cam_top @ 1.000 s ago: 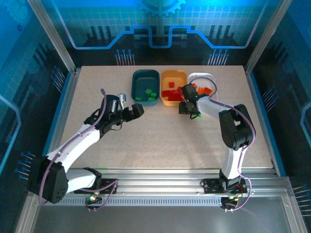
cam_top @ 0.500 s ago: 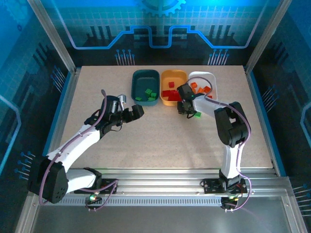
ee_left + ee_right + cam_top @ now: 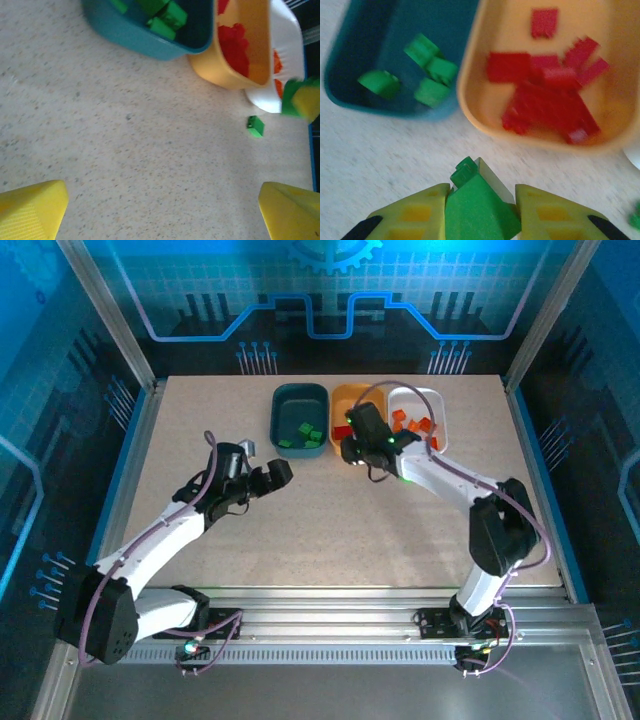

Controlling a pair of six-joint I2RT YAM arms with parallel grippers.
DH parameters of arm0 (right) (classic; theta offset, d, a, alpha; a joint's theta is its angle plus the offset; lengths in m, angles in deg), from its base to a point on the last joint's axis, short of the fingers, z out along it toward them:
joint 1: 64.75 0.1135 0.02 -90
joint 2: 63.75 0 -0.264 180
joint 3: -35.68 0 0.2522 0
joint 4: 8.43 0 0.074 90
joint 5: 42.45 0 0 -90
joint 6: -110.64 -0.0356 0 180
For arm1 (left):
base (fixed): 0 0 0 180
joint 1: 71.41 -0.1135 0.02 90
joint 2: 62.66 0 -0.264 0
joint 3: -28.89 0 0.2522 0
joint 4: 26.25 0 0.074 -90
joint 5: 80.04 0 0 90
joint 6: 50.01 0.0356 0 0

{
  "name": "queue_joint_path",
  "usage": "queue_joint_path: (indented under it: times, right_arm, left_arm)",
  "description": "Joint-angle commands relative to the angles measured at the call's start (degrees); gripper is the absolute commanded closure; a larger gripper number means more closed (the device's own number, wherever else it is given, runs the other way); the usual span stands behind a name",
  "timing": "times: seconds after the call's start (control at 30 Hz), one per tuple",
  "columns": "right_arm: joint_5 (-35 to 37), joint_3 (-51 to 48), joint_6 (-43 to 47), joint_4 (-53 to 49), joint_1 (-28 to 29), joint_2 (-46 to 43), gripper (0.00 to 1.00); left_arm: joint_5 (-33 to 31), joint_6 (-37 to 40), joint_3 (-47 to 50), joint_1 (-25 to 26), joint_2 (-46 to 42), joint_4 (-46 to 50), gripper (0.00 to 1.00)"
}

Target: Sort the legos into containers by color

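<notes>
My right gripper (image 3: 480, 216) is shut on a green lego (image 3: 479, 202), and hangs over the table just in front of the gap between two containers (image 3: 350, 452). The dark teal container (image 3: 350, 87) holds a few green legos (image 3: 427, 67). Beside it, the orange container (image 3: 470, 102) holds several red legos (image 3: 545, 100). Orange legos (image 3: 413, 423) lie in the white container (image 3: 420, 397). One more green lego (image 3: 255, 126) lies on the table near the white container. My left gripper (image 3: 280, 473) stands open over bare table, left of the containers, with nothing between its fingers (image 3: 31, 210).
The three containers stand side by side at the back middle of the table (image 3: 320, 530). Metal frame posts and blue walls close in the sides and the back. The right arm (image 3: 450, 478) reaches across in front of the white container.
My right gripper has shut on a green lego near the white container and carried it left, to the front of the orange and teal containers. The left arm has hardly moved.
</notes>
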Motion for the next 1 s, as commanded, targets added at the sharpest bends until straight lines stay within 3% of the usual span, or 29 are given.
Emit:
queue_joint_path:
  times: [0.0, 0.17, 0.33, 0.7, 0.97]
  right_arm:
    - [-4.51, 8.97, 1.15, -0.21, 0.87, 9.23, 0.71]
    - [-6.38, 22.29, 3.12, -2.31, 1.42, 20.04, 0.7]
    - [-7.15, 35.12, 4.84, -7.13, 1.33, 29.26, 0.7]
    - [-8.83, 42.76, 4.24, -8.63, 1.42, 36.32, 0.66]
    - [-9.25, 52.4, 3.97, -15.03, 1.41, 38.83, 0.38]
  left_arm:
    - [-2.08, -4.54, 2.82, -0.66, -0.94, -0.77, 0.01]
    - [-0.26, -6.17, 6.95, -0.66, -2.53, -1.39, 0.01]
    - [-1.44, -2.81, 7.66, -0.66, -6.55, 1.24, 0.01]
    - [-2.73, 1.4, 5.57, -0.66, -8.49, 3.17, 0.01]
    - [-1.08, 0.88, 5.95, -0.66, -7.81, 1.36, 0.01]
